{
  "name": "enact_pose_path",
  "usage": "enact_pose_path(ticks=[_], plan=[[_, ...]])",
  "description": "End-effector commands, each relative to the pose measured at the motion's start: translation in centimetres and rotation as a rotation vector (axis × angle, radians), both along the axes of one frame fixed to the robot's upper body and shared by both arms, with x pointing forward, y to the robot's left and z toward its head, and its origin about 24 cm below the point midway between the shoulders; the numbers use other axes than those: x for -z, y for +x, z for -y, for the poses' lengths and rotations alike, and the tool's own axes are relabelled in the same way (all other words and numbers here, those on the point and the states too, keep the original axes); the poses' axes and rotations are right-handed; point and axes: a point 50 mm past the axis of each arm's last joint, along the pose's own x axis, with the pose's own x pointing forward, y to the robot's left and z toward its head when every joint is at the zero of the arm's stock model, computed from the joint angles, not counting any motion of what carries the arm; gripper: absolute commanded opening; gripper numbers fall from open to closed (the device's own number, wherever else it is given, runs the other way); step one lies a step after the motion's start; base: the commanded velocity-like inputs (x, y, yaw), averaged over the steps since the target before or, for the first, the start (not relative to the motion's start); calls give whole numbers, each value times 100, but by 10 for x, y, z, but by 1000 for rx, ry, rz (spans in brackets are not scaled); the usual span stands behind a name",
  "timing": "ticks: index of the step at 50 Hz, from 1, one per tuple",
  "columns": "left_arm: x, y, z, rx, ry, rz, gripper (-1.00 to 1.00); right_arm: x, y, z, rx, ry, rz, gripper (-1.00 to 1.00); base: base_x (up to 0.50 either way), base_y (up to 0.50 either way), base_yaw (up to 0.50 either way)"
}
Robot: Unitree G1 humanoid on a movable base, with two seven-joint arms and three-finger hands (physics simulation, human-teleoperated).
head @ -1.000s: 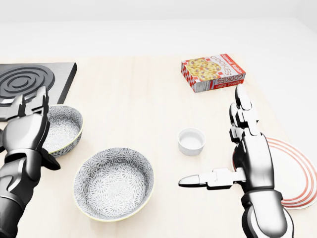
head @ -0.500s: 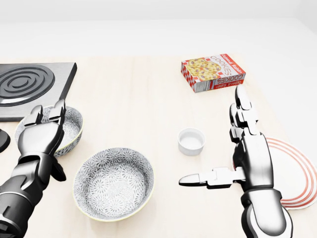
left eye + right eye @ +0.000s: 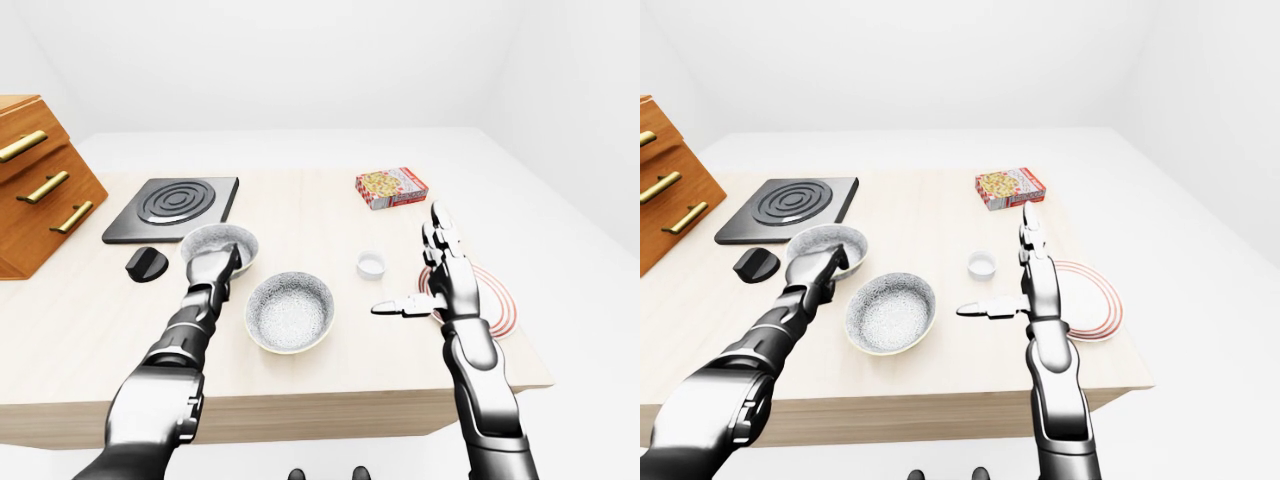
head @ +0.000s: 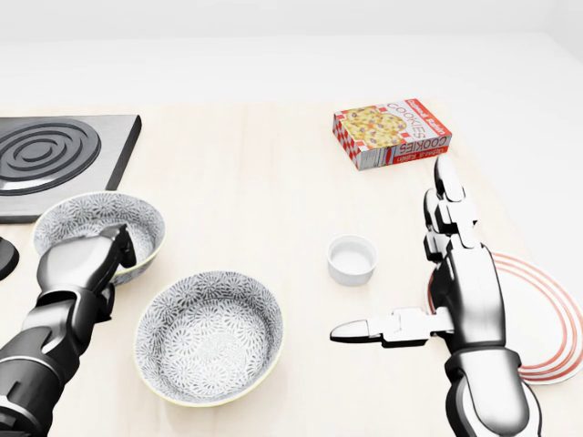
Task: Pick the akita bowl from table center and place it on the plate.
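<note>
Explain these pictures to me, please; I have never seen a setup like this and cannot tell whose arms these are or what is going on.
These are simulator renders from cameras on a humanoid robot's head, looking down over its own arms: one head view and two eye views.

The left robot hand curls over the rim of the far-left patterned bowl. The right robot hand is open and empty above the red-ringed plate.

On the wooden table also lie a second patterned bowl, a small white cup, a cookie box, a black stove plate and a black knob. A wooden drawer unit stands at the left.
</note>
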Motion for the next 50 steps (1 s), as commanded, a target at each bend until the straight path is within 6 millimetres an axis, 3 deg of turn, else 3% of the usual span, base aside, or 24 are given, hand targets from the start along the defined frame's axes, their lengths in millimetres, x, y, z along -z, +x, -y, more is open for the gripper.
enact_pose_path(ticks=[1, 17, 18, 19, 25, 38, 50], plan=[[3, -2, -1, -1, 10, -11, -100, -3, 2, -2, -6, -1, 12, 100, 0, 0, 0], [-2, -2, -3, 0, 25, 79, -100, -5, -5, 1, -8, -8, 24, 100, 0, 0, 0], [-5, -1, -4, 4, 36, 82, -100, -5, -4, 1, -7, -9, 23, 100, 0, 0, 0], [-28, 10, -15, -11, 40, 99, -100, -6, -5, 1, -8, -9, 25, 100, 0, 0, 0], [-48, 19, -15, -2, 37, 148, -100, -4, -6, 2, -7, -10, 19, 100, 0, 0, 0], [-78, 28, -7, 49, 40, 233, -100, -7, -5, 1, -7, -12, 32, 100, 0, 0, 0], [-104, 22, 6, 126, 11, 310, -100, -15, -2, -2, -21, -30, 63, 100, 0, 0, 0]])
